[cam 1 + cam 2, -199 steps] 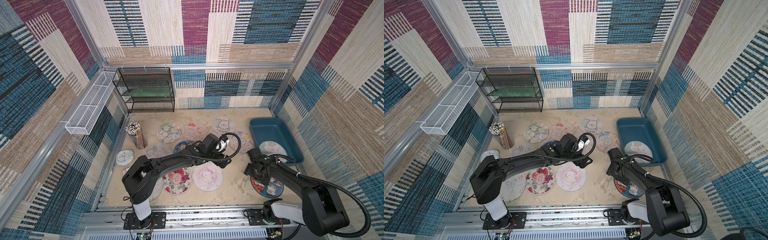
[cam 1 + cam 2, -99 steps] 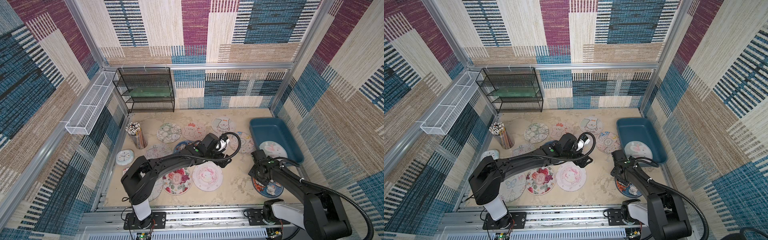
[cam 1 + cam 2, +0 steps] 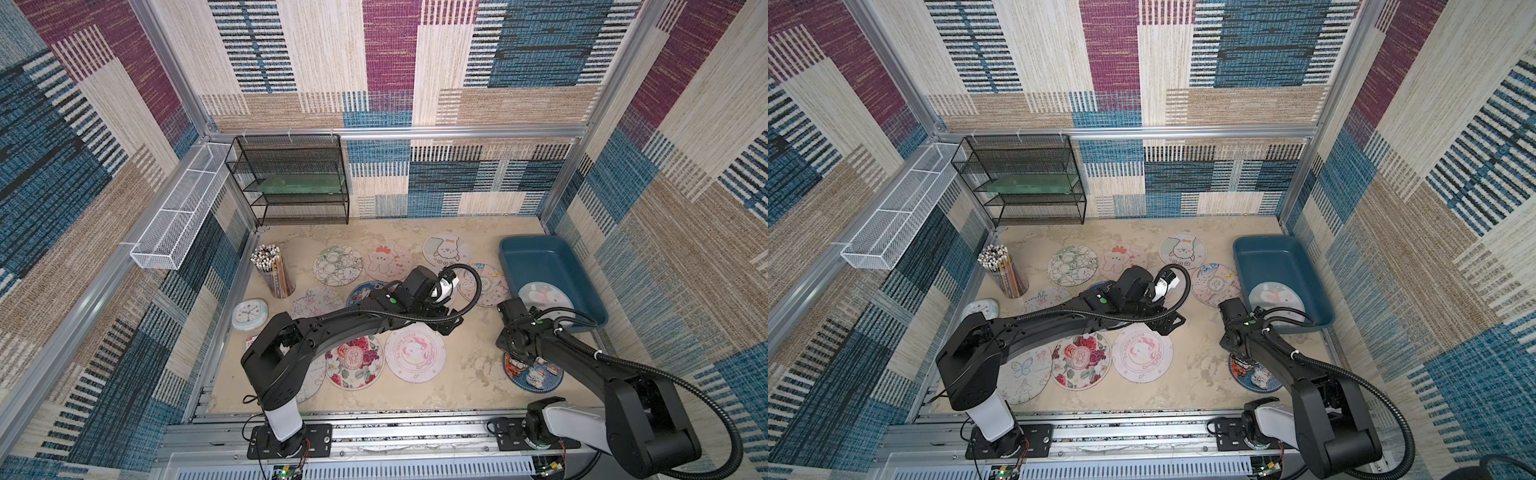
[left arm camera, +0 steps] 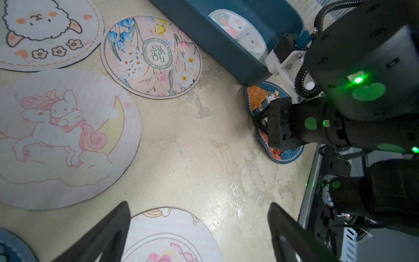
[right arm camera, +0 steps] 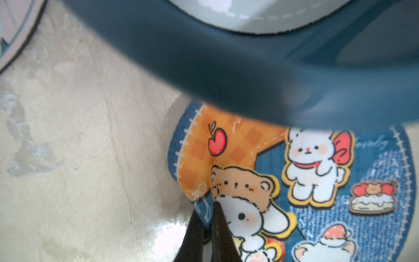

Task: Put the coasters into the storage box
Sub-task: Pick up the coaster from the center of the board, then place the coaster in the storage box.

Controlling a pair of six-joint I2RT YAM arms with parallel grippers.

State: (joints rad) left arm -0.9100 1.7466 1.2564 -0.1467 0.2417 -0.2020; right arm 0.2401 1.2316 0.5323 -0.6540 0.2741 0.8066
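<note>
My right gripper (image 5: 207, 211) is shut on the edge of a blue-rimmed coaster (image 5: 317, 181) printed with bears, which buckles upward at the pinch. That coaster (image 3: 536, 376) lies on the table just in front of the teal storage box (image 3: 540, 266), whose near wall (image 5: 204, 68) overhangs it in the right wrist view. One pale coaster (image 3: 544, 297) lies inside the box. Several more coasters lie flat across the table in both top views. My left gripper (image 4: 198, 205) hangs open and empty above a pink unicorn coaster (image 4: 167, 238), mid-table.
A cup of pencils (image 3: 274, 270) and a pale-blue clock (image 3: 249, 313) stand at the left. A black wire rack (image 3: 291, 183) sits at the back left, and a white mesh tray (image 3: 178, 216) hangs on the left wall.
My right gripper came down at the bear coaster's edge and closed from open to shut on it. The left arm has stayed still.
</note>
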